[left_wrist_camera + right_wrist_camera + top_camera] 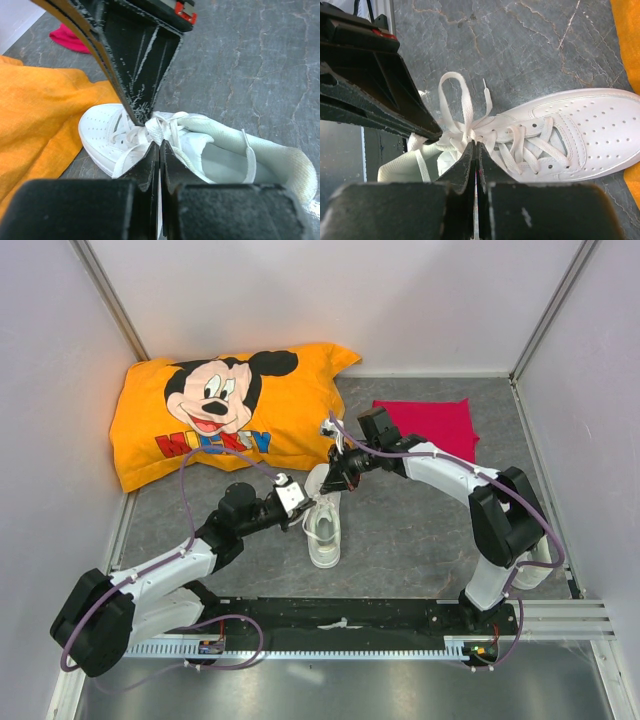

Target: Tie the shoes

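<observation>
I see 1 shoe (323,528) on the table (420,540), its toe toward the pillow (200,430) behind-left. A cloth (432,425) lies behind-right.

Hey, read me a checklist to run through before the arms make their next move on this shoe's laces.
1. Left gripper closed at the laces: ok.
2. Right gripper closed at the lace crossing: ok.
3. Lace actually pinched in each gripper: cannot tell.
4. Shoe upright on its sole: ok.
5. Bow finished: not ok; only one loop stands, and a lace tip lies loose.
6. Pillow clear of the shoe: cannot tell; it lies right by the toe.
</observation>
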Action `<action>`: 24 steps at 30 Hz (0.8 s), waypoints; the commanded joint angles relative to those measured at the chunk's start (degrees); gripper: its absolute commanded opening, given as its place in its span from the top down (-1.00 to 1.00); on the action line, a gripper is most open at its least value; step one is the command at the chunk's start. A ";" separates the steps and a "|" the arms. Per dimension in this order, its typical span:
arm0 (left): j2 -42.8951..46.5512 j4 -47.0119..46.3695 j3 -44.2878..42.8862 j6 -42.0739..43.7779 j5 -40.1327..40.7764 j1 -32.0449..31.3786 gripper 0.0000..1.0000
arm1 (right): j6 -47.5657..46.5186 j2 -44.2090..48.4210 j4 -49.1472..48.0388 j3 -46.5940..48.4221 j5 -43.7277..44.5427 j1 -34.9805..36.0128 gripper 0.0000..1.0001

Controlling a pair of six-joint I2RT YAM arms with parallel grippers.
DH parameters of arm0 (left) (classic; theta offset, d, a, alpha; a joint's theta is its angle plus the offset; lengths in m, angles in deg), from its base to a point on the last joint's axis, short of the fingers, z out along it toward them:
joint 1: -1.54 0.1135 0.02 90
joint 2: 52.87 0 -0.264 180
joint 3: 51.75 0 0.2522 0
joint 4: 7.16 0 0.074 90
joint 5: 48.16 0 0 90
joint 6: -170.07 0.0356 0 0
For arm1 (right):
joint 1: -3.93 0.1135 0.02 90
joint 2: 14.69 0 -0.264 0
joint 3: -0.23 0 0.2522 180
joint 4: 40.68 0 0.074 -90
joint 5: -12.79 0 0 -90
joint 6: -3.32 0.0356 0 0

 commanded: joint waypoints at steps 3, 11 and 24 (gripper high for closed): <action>-0.02 1.76 -1.44 3.92 -6.09 0.24 0.97 | 2.63 3.25 -4.06 0.48 -1.55 -0.30 1.00; -3.27 6.60 -4.69 3.23 -5.13 0.24 0.97 | 4.83 5.01 -6.34 -1.54 -2.69 -0.39 1.00; -5.73 13.45 -9.88 0.85 -3.80 0.94 0.97 | 3.51 6.07 -6.43 -3.48 -2.34 -0.21 1.00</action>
